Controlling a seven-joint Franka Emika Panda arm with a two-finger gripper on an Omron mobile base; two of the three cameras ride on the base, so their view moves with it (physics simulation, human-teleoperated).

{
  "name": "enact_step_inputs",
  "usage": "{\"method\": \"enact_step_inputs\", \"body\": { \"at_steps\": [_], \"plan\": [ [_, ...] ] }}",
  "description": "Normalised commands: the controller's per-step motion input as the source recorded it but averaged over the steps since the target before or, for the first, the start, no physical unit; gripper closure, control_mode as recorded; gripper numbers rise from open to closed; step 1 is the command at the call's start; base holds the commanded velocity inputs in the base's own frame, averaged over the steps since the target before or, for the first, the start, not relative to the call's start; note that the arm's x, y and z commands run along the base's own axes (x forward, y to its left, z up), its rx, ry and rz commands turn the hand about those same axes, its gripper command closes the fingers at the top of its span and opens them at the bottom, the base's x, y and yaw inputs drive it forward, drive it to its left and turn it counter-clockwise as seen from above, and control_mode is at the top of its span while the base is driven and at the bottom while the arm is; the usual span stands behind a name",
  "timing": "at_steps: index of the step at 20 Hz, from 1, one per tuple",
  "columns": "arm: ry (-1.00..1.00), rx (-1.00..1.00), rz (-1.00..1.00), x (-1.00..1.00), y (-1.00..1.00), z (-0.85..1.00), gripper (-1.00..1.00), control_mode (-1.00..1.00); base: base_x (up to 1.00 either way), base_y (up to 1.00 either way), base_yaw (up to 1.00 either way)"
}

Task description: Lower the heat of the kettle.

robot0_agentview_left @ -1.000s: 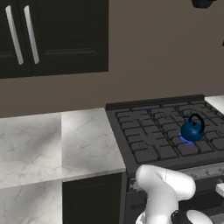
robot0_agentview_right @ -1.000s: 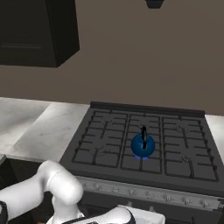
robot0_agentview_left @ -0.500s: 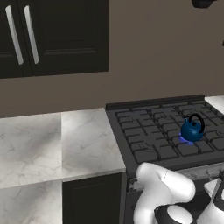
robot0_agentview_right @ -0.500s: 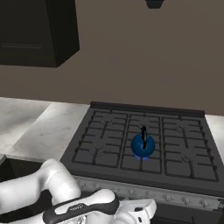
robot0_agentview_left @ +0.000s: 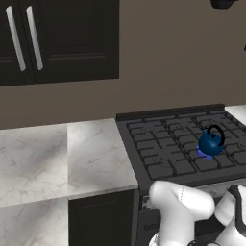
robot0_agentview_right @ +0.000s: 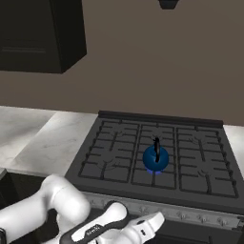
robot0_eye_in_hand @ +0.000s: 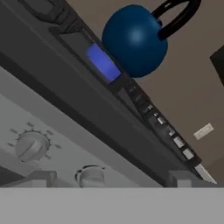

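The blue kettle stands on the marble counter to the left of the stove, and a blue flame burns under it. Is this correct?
Not quite. The kettle stands on the stove itself, on the grate of a front burner, not on the marble counter. The right base view shows this clearly. The blue flame under it is correct, as the hand view shows.

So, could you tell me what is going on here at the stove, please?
The small glossy blue kettle with a black loop handle sits on a front burner of the black gas stove, with a blue flame glowing under it. The white robot arm is reaching low in front of the stove, and its gripper, jaws open and holding nothing, faces the grey control panel with round grey knobs. No knob is gripped yet, so the heat has not been lowered.
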Motion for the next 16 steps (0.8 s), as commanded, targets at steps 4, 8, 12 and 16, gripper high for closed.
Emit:
{"method": "enact_step_inputs", "body": {
  "at_steps": [4,8,12,16],
  "plan": [
    [0.00,-0.18,0.09,0.03,-0.66,-0.20,-1.00,-1.00,0.00,0.00,0.00],
    [0.00,-0.20,0.10,0.01,-0.63,-0.06,-1.00,-1.00,0.00,0.00,0.00],
    [0.00,-0.25,0.13,0.00,-0.17,-0.35,-1.00,-1.00,0.00,0.00,0.00],
    [0.00,-0.30,0.18,0.00,0.00,-0.49,-1.00,-1.00,0.00,0.00,0.00]
  ]
}}
